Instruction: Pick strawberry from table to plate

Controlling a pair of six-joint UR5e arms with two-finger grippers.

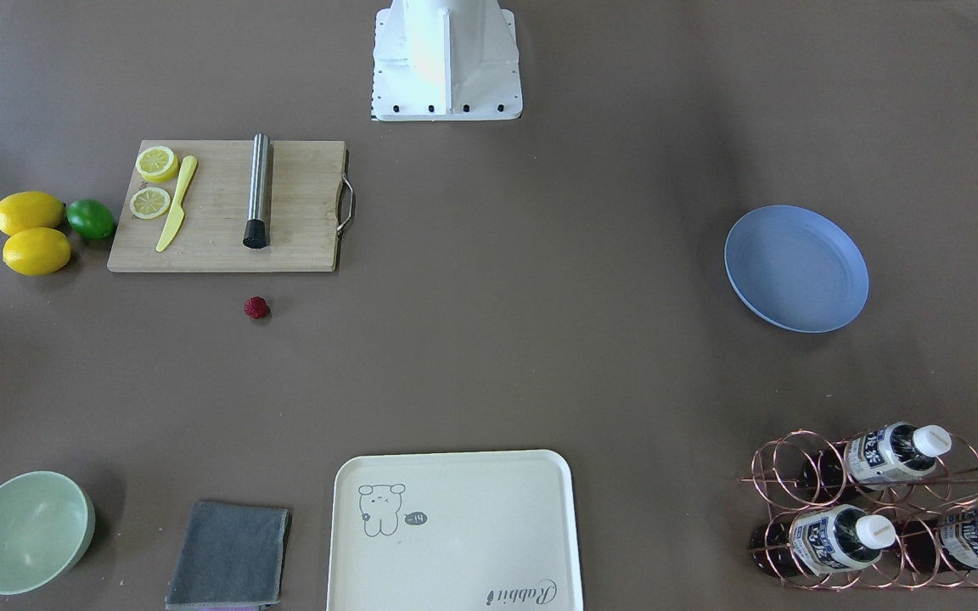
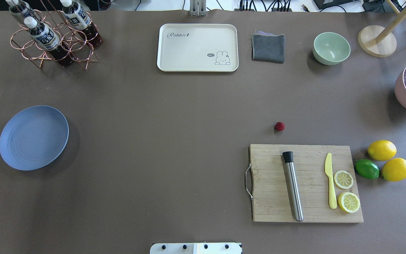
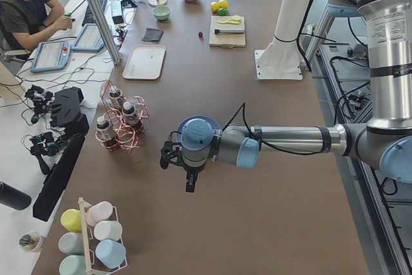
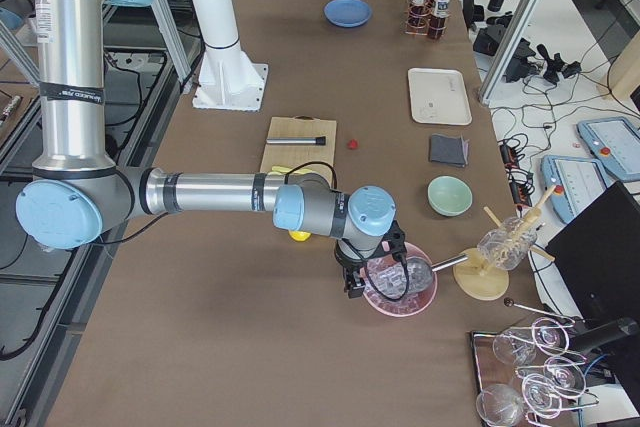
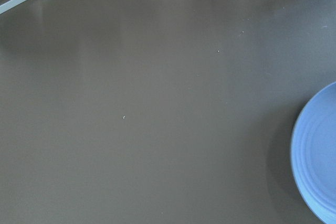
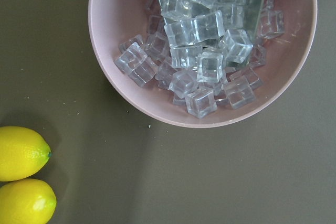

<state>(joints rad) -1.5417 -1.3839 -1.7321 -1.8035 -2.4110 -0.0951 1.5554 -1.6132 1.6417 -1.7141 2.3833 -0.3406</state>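
The strawberry, a tiny dark-red berry, lies on the brown table just off the far edge of the cutting board. The light-blue plate sits bare at the table's other side; its rim shows in the left wrist view. My left gripper hangs above the table near the plate's end. My right gripper hovers by a pink bowl of ice cubes. Both show only in the side views, so I cannot tell whether they are open or shut.
The board carries a steel muddler, a yellow knife and lemon slices. Two lemons and a lime lie beside it. Along the far edge stand a cream tray, grey cloth, green bowl and bottle rack.
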